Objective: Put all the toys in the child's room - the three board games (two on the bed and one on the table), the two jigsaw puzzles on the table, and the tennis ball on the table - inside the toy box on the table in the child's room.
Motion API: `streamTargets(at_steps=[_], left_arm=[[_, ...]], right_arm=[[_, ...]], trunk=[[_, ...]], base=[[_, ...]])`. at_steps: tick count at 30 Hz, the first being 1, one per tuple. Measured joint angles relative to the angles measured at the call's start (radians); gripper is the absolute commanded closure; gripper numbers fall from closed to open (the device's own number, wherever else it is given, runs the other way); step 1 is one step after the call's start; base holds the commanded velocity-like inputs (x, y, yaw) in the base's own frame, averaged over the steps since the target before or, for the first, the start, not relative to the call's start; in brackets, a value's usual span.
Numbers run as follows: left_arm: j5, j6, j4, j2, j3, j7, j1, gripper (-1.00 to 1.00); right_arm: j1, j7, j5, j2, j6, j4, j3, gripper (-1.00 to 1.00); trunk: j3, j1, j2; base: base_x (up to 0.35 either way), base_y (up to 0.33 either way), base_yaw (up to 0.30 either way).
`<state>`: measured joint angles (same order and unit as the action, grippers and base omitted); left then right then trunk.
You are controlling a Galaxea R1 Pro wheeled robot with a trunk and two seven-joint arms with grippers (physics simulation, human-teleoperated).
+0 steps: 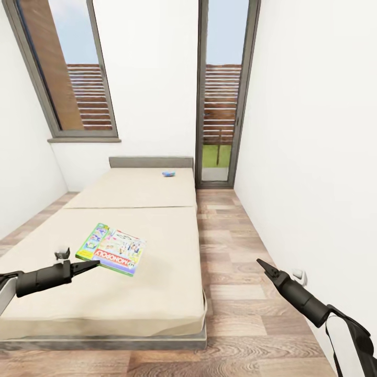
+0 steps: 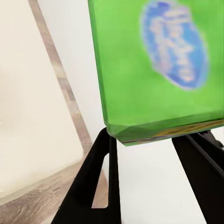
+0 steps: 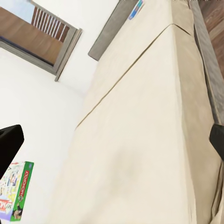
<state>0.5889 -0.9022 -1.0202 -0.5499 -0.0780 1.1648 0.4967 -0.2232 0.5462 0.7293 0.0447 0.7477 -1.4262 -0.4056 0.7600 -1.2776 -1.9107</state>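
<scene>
While left gripper (image 1: 96, 263) clamps Monopoly box (image 1: 112, 249) (tilted), above bed (image 1: 157, 283)

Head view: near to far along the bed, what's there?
Left gripper at the near edge of the Monopoly box → seam between the bed panels → small blue board game → grey headboard → window wall.

Scene was bright, evenly lit; daylight came through the windows (image 1: 78, 68). Shadows faint. Head view showed wide-angle stretch at edges. Green box (image 2: 158, 65) print blurred in left wrist view.
</scene>
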Motion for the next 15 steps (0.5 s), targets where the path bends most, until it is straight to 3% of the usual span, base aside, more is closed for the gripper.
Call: streamTargets(at_steps=[15], left_arm=[[-0.051,0.057,0.004,-0.010,-0.002,-0.002,0.000,1.00]], right_arm=[[0.000,0.000,-0.005,0.000,-0.001,0.002,0.001,-1.00]], trunk=[[-0.047,0.058,0.105]], base=[[0.000,0.000,0.000]])
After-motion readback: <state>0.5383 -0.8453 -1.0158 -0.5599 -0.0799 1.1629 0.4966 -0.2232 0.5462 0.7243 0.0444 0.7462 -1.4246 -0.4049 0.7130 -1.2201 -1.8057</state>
